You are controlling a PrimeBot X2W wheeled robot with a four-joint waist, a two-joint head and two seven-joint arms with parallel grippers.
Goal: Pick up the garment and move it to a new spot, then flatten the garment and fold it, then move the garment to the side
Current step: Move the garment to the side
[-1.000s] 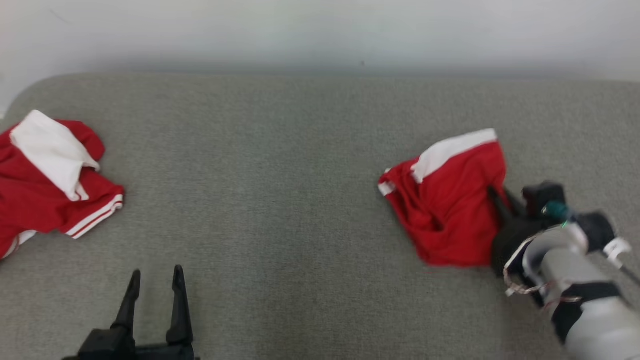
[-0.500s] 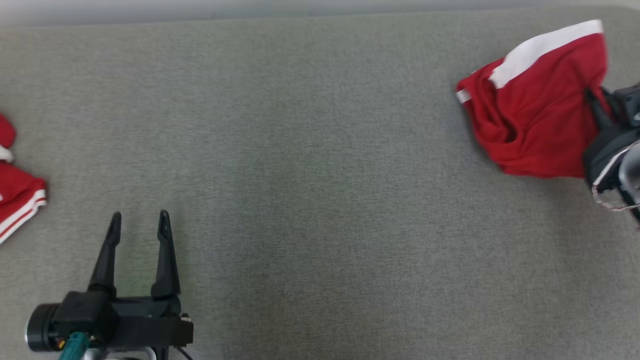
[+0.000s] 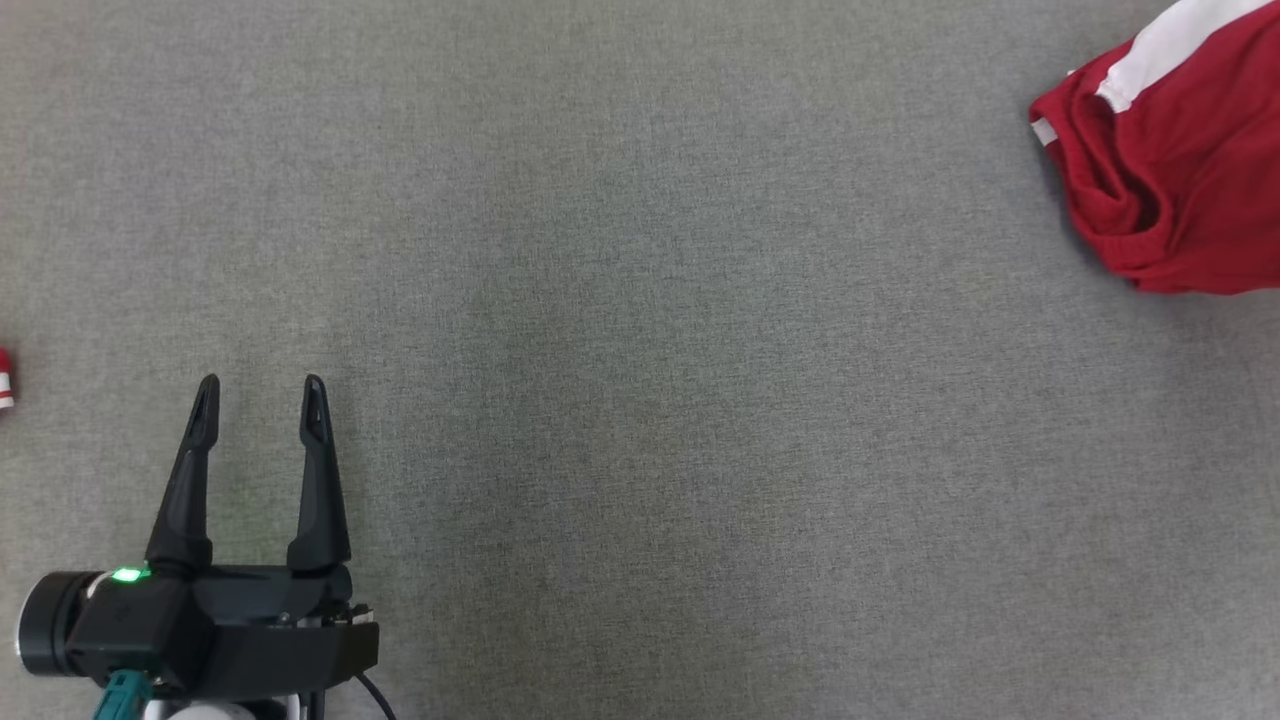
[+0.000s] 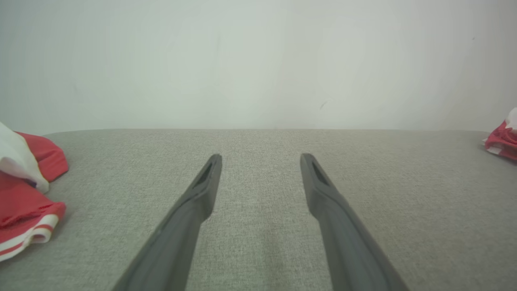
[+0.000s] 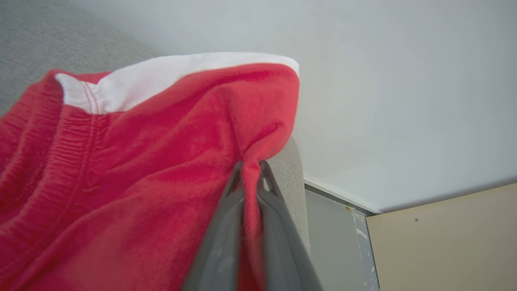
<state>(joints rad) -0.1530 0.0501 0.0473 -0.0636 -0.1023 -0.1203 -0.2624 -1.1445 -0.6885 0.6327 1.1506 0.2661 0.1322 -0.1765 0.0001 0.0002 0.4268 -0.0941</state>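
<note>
Since a second ago the head view has been shifted as a whole. The camera has been moved, so the grey padded surface (image 3: 640, 350) now reaches its top edge, and the red garment (image 3: 1170, 170) is found at the upper right corner, cut off by the frame. The garment too has been moved over the surface, to the right.

In the right wrist view the right gripper (image 5: 252, 165) is seen with its jaws pressed together on a fold of the red garment (image 5: 141, 161), the cloth being drawn up into a peak between the two fingers. A white band (image 5: 181, 72) is seen along the garment's far edge.

The left gripper (image 3: 260, 390) is held low at the lower left of the head view, jaws spread wide with nothing between them – bare grey surface is seen in the gap in the left wrist view (image 4: 261, 159). A second red-and-white garment (image 4: 24, 198) is left lying at the surface's left end, well apart from the first, with a pale wall (image 4: 258, 60) behind.
</note>
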